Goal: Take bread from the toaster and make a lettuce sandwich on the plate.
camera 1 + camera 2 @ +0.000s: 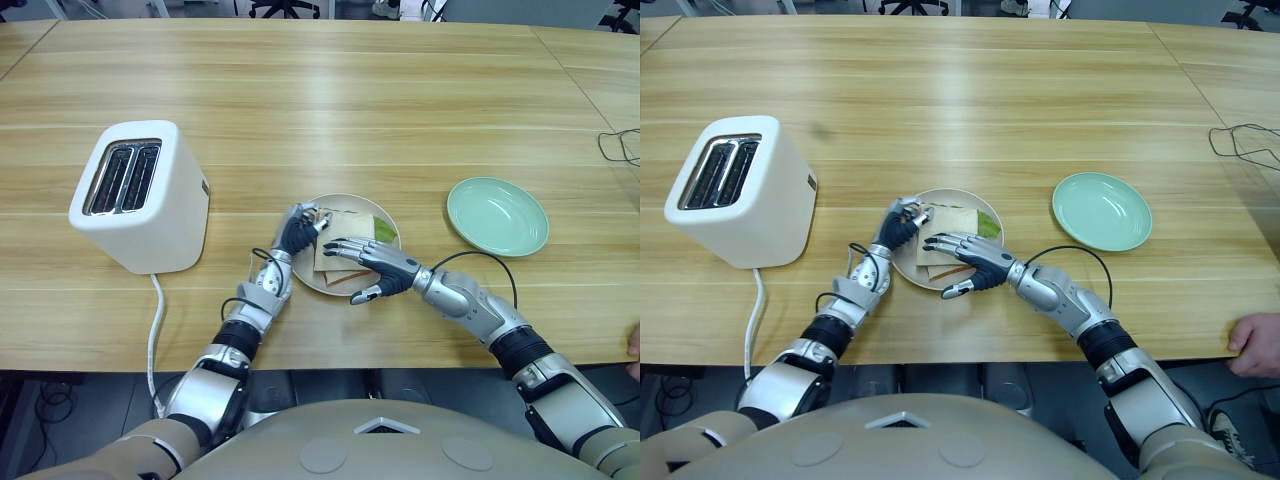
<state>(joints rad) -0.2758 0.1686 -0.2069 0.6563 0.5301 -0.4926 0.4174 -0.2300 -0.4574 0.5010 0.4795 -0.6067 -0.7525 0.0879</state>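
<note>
A white toaster (140, 195) stands at the left, with no bread sticking out of its dark slots. On the beige plate (352, 200) in front of me a bread slice (345, 230) lies on top, and green lettuce (386, 232) peeks out at its right edge. My left hand (298, 228) is at the plate's left rim, its fingers curled on the slice's far-left corner. My right hand (372, 265) lies flat and open over the near part of the slice, fingers pointing left.
An empty pale green plate (497, 215) sits to the right. The toaster's white cord (153, 330) runs off the near edge. A black cable (622, 145) lies at the far right. A person's hand (1255, 342) rests on the table's near right edge.
</note>
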